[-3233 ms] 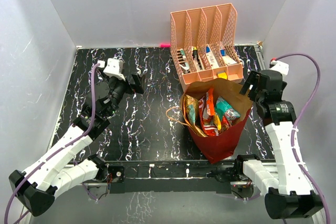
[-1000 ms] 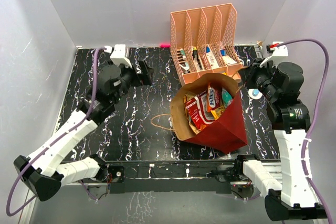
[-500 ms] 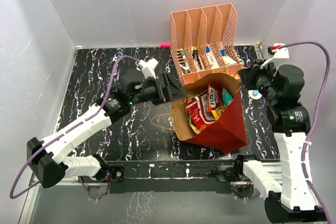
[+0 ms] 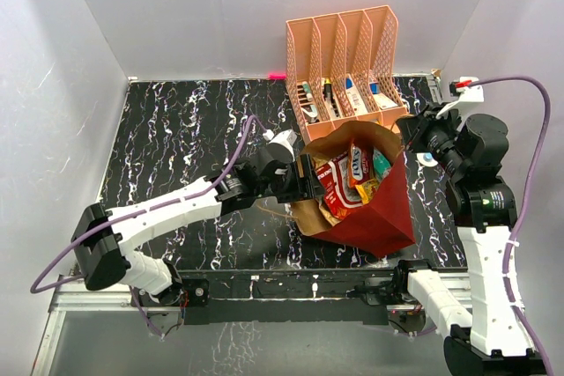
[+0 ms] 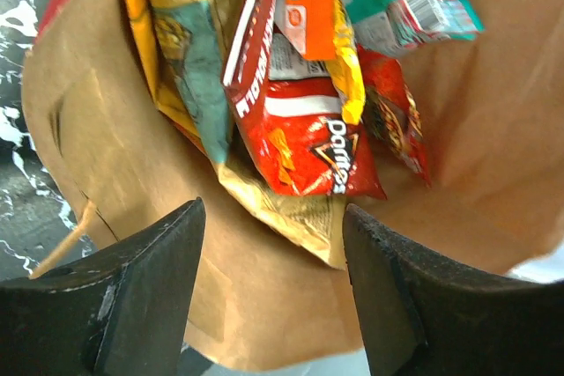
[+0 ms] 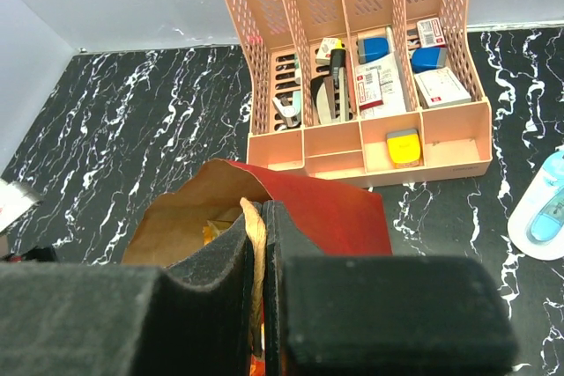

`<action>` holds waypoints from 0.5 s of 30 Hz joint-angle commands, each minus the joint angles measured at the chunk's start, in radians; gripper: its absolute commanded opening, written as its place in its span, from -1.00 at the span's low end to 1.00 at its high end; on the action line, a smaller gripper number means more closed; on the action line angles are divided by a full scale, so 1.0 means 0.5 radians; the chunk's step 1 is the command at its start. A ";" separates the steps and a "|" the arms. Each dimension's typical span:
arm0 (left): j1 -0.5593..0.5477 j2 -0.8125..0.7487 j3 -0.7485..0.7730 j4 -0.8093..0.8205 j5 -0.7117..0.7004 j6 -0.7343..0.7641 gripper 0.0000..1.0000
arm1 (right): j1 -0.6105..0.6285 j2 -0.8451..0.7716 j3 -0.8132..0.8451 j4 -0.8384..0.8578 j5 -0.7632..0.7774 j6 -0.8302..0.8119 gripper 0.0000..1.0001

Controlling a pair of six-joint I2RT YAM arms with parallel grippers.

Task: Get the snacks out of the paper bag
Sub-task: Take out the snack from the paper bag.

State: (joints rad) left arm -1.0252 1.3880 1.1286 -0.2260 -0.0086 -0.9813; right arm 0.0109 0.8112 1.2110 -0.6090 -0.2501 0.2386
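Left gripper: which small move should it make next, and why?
Probably ease forward a little into the paper bag and close on the red Doritos packet. The left gripper is open at the bag's mouth, that packet lies straight ahead of it, and the right gripper holds the rim pinched.

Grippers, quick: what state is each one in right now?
Left gripper: open, empty, at the mouth of the paper bag.
Right gripper: shut on the paper bag's rim.

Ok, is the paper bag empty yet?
Not empty: several snacks lie inside the paper bag, ahead of the open left gripper.
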 commanded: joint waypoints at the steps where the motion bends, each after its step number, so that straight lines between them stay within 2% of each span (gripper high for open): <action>1: -0.011 0.053 0.119 -0.047 -0.193 -0.005 0.20 | -0.012 -0.070 -0.003 0.195 -0.003 0.022 -0.85; 15: -0.003 0.392 0.339 0.013 -0.201 0.124 -0.02 | -0.012 -0.151 -0.037 0.148 0.021 0.014 -0.85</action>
State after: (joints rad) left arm -1.0252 1.5661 1.2232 -0.2321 -0.0757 -0.9558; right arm 0.0109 0.7612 1.1812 -0.6041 -0.2455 0.2413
